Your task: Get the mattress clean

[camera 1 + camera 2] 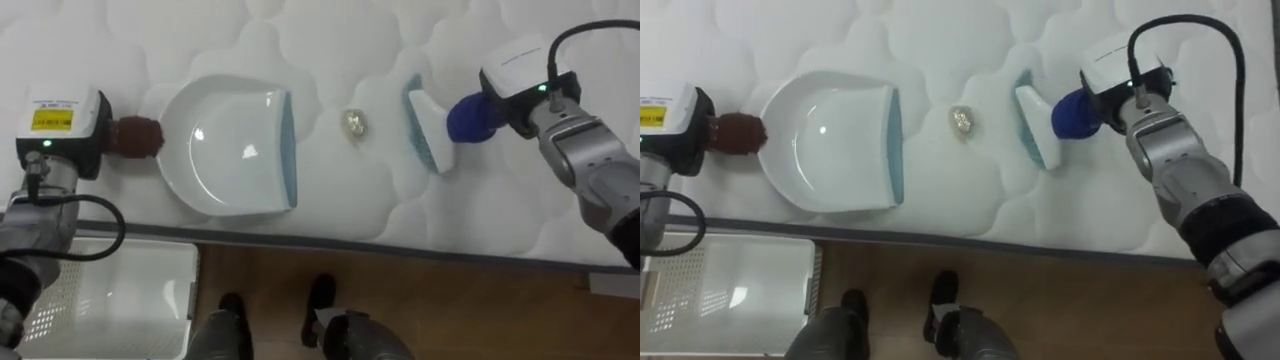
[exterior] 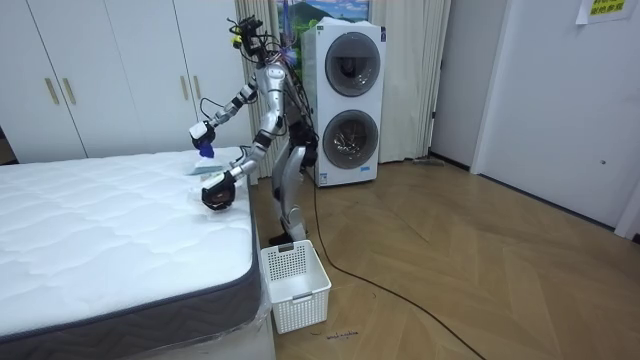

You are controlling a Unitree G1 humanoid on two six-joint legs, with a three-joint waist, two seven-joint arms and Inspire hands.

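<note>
Bed (image 1: 320, 40), a bare white quilted mattress, has one small crumpled scrap (image 1: 355, 123) lying near its edge. The scrap sits between a white dustpan (image 1: 235, 150) on the robot's left and a brush (image 1: 425, 125) on its right, apart from both. The dustpan lies flat on the mattress with its open lip turned towards the scrap. Its brown handle runs back to the left hand (image 1: 60, 130), whose fingers are hidden under a white box, so I cannot tell how they grip. The brush stands with its head on the mattress just beyond the scrap. Its blue handle leads to the right hand (image 1: 525, 85), whose fingers are hidden the same way.

In the room view the robot stands at the side of the bed, leaning over it with both arms out. A white basket (image 1: 110, 290) waits on the floor (image 1: 420, 300) beside its feet.

The step in hand looks like the sweep itself. Pan and brush are set on either side and the scrap is not yet in the pan. The next move probably calls for drawing the brush leftwards across the quilting, low enough to push the scrap over the lip. The pan should stay pressed flat so that nothing slips under it. Tipping it into the basket would come after.
</note>
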